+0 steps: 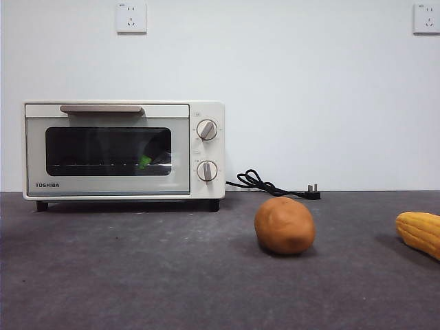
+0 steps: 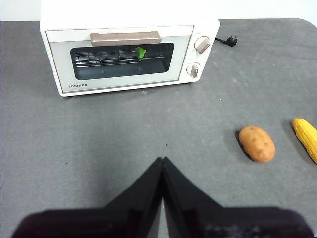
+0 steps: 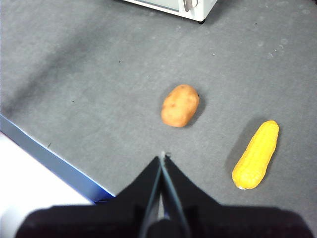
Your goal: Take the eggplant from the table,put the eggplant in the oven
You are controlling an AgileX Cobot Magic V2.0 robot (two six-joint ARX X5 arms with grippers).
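The cream-white oven [image 1: 124, 150] stands at the back left of the dark grey table [image 1: 137, 275] with its glass door closed. Behind the glass, the eggplant's green stem [image 1: 145, 161] shows on the wire rack, and its dark body is hard to make out. The same green stem [image 2: 141, 52] shows through the oven [image 2: 124, 54] door in the left wrist view. My left gripper [image 2: 163, 159] is shut and empty, well back from the oven. My right gripper [image 3: 162, 157] is shut and empty, hovering short of the potato. Neither arm appears in the front view.
A brown potato [image 1: 284, 225] lies mid-table, right of the oven, and a yellow corn cob [image 1: 419, 232] lies at the right edge. The oven's black cord and plug [image 1: 275, 185] trail behind. The table's blue front edge [image 3: 49, 158] shows in the right wrist view.
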